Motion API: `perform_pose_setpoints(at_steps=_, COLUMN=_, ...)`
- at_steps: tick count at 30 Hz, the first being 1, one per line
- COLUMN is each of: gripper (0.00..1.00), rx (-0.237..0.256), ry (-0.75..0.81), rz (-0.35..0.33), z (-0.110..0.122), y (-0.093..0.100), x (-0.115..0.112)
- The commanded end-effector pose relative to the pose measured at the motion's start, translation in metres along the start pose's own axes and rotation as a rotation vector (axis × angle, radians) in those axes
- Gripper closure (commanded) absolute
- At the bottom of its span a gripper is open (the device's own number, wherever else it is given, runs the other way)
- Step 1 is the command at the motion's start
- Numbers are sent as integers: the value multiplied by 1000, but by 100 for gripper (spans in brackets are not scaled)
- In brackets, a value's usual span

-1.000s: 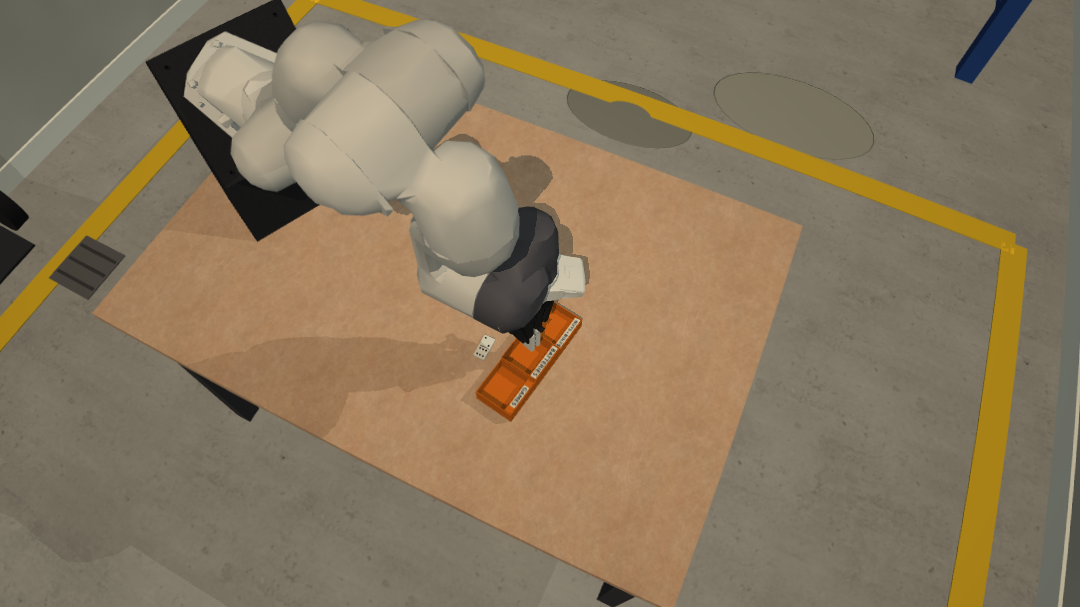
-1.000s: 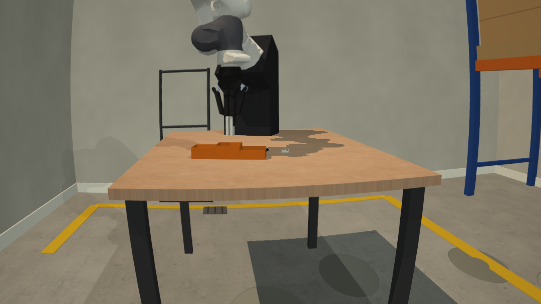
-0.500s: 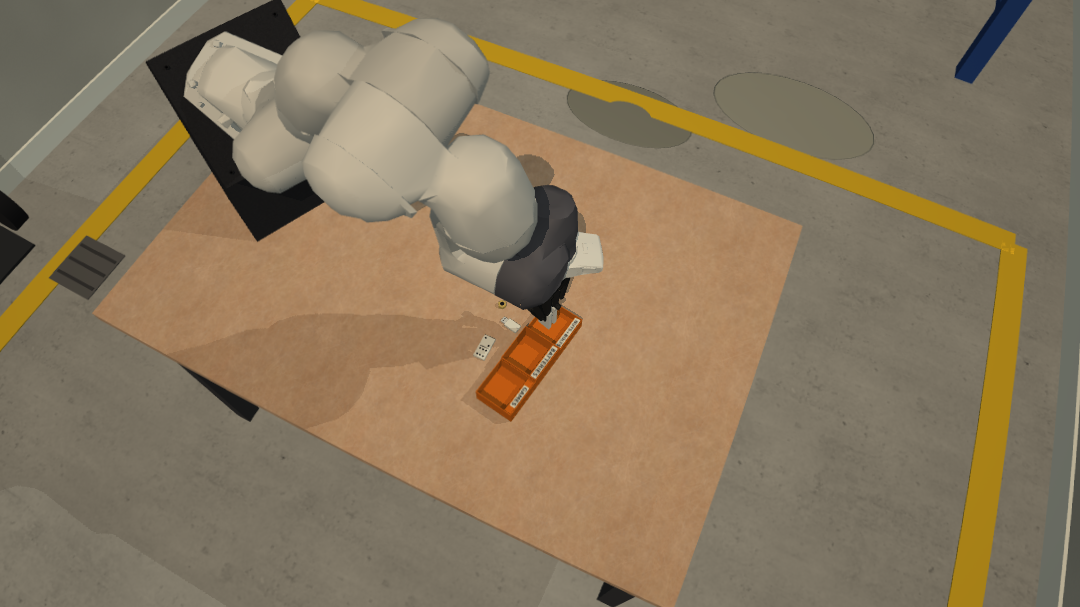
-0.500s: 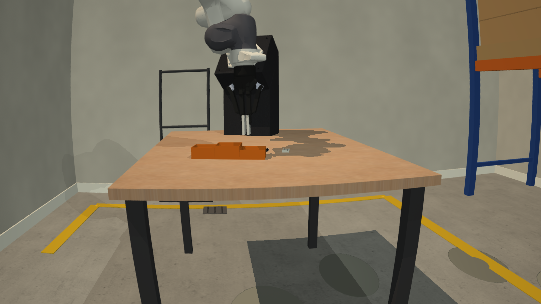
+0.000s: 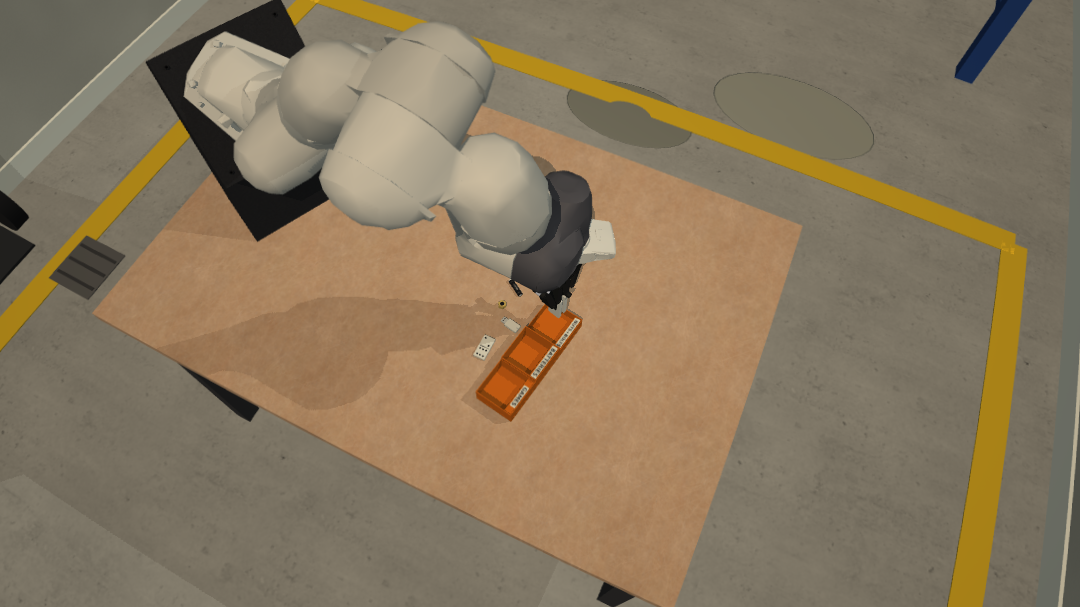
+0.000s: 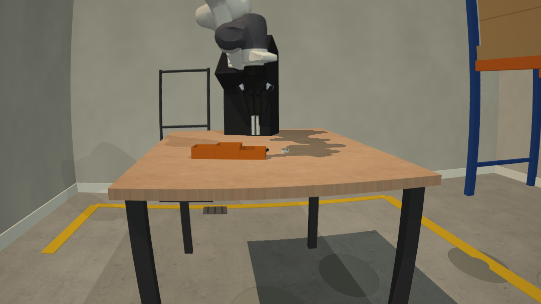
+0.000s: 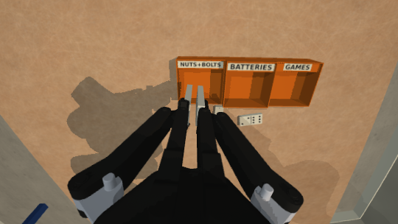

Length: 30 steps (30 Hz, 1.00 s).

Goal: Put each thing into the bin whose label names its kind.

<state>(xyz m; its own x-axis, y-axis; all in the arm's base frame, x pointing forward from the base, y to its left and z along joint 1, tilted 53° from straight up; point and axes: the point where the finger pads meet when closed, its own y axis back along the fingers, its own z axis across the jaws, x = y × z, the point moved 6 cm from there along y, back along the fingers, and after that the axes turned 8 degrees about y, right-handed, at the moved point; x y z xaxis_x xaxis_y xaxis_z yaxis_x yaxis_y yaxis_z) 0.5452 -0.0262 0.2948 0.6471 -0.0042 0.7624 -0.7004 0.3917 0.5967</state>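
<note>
Where the room shows, grey walls stand around a concrete floor [image 5: 876,409] [image 6: 199,276] marked with yellow lines [image 5: 797,162] [image 6: 259,205], and a blue rack [image 5: 1016,10] [image 6: 472,93] holds boxes [image 6: 511,25]. Shadows cross the tan table [image 5: 637,409] [image 6: 279,173] [image 7: 110,19].

Counted up, there are three orange bins, one domino, one ring, one pale stick and one black piece. The domino [image 5: 483,347] [image 7: 250,119] and the pale stick [image 5: 510,324] [image 7: 218,110] lie beside the bins; the ring [image 5: 502,304] and the black piece [image 5: 515,288] [image 6: 267,149] lie near.

The batteries bin [image 5: 529,351] [image 7: 239,89] and games bin [image 5: 503,383] [image 7: 285,85] show orange bottoms; fingers partly hide the nuts and bolts bin [image 5: 549,320] [image 7: 216,85]. The gripper [image 5: 561,307] [image 6: 255,134] [image 7: 194,93] hangs above the table, fingers drawn almost together on nothing.
</note>
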Motion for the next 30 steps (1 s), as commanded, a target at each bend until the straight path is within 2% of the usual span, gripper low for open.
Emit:
perform_pose_setpoints(at_steps=1, gripper=95, rx=-9, ry=-7, rz=-1, z=2, y=-1, x=0)
perform_pose_setpoints(at_steps=10, gripper=95, rx=-9, ry=-7, rz=-1, z=2, y=-17, x=0)
perform_pose_setpoints(at_steps=25, gripper=95, rx=-9, ry=-7, rz=-1, z=2, y=-57, x=0)
perform_pose_setpoints(at_steps=30, gripper=95, rx=-9, ry=-7, rz=-1, z=2, y=-61, x=0)
